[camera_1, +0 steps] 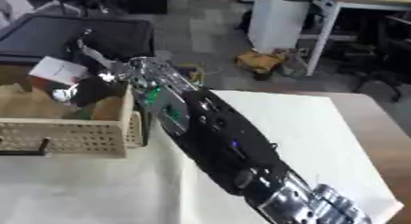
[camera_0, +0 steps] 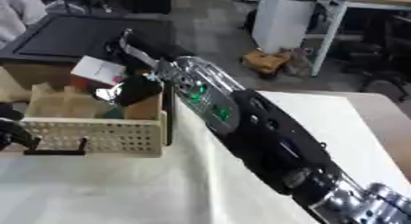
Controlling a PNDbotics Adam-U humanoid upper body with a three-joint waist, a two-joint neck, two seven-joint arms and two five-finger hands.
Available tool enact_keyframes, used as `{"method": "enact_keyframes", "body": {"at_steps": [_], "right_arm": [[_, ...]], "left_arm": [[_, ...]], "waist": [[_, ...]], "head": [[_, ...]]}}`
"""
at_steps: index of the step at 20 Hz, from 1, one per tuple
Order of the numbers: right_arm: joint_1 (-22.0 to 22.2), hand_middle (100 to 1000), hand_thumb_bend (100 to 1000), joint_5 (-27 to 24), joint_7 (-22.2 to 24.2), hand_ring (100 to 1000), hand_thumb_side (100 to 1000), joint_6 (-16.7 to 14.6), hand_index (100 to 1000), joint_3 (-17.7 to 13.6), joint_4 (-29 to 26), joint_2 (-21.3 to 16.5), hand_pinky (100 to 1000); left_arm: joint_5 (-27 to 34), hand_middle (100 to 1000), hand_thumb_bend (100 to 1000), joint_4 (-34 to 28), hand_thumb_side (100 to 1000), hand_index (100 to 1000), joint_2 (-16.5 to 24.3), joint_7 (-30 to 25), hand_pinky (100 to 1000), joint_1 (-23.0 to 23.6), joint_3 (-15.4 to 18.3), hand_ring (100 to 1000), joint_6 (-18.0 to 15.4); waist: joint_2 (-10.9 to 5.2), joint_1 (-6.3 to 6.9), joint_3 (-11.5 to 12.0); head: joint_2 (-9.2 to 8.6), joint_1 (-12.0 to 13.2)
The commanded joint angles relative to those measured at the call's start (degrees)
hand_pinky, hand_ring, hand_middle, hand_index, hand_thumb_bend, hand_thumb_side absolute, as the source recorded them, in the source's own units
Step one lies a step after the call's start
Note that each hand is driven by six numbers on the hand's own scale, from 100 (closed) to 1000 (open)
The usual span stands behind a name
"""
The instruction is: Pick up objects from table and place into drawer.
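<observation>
Over the beige perforated drawer [camera_0: 104,136] at the counter's [camera_1: 321,126] left edge, we see our right robot hand [camera_0: 132,87] reaching in, its fingers blurred, so we cannot tell whether they grip. One white card-like object [camera_0: 98,70] shows just beside it; contact is unclear. Only the left eye view shows a dark shape [camera_0: 12,131] at the left border, perhaps our left robot hand, cut off.

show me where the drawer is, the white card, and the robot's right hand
drawer [camera_0: 104,137], left eye view, on its perforated front wall.
white card [camera_0: 98,70], left eye view, on the card's face.
right robot hand [camera_0: 138,89], left eye view, on the dark hand above the drawer.
</observation>
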Motion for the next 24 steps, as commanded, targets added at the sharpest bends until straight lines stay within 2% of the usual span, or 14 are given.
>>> {"method": "enact_keyframes", "body": {"at_steps": [1, 5, 6, 12, 19, 24], "right_arm": [[-1.0, 390, 251, 0.4, 1.2, 558, 539, -0.8, 684, -0.5, 0.0, -0.5, 583], [-1.2, 538, 375, 0.1, 3.7, 652, 588, -1.7, 809, -0.4, -0.8, -0.6, 624], [-1.2, 546, 389, 0.2, 4.0, 657, 594, -1.8, 813, -0.5, -1.0, -0.8, 626], [-1.2, 577, 456, 1.0, 4.5, 692, 618, -1.8, 836, -0.8, -1.7, -1.1, 639], [-0.8, 570, 447, 1.6, 3.1, 685, 632, -1.6, 827, -1.4, -2.7, -1.6, 636], [0.2, 552, 437, 0.5, -0.2, 661, 652, 0.2, 825, -3.9, -5.5, -3.3, 626]], "left_arm": [[-0.4, 571, 121, -0.7, 1000, 681, 0.4, -0.3, 518, -0.4, 0.0, 506, -0.1], [-0.5, 571, 121, -0.7, 1000, 680, 0.4, -0.4, 518, -0.4, -0.1, 506, -0.2], [-0.5, 571, 120, -0.7, 1000, 680, 0.4, -0.4, 518, -0.3, -0.1, 506, -0.2], [-0.5, 571, 121, -0.7, 1000, 679, 0.4, -0.4, 517, -0.3, -0.1, 506, -0.2], [-0.3, 569, 121, -0.7, 1000, 677, 0.4, -0.4, 516, -0.3, -0.1, 506, -0.4], [0.0, 569, 123, -0.7, 1000, 678, 0.5, -0.2, 517, -0.4, 0.0, 507, -0.8]], "waist": [[-0.78, 0.61, 0.1], [-0.76, 0.70, 0.1], [-0.75, 0.71, 0.0], [-0.79, 0.73, 0.0], [-0.93, 0.98, -0.2], [-1.12, 1.21, -0.4]], "head": [[0.06, 0.0], [0.12, -0.1], [0.08, -0.1], [0.11, -0.1], [-0.17, -0.1], [-0.17, 0.3]]}}
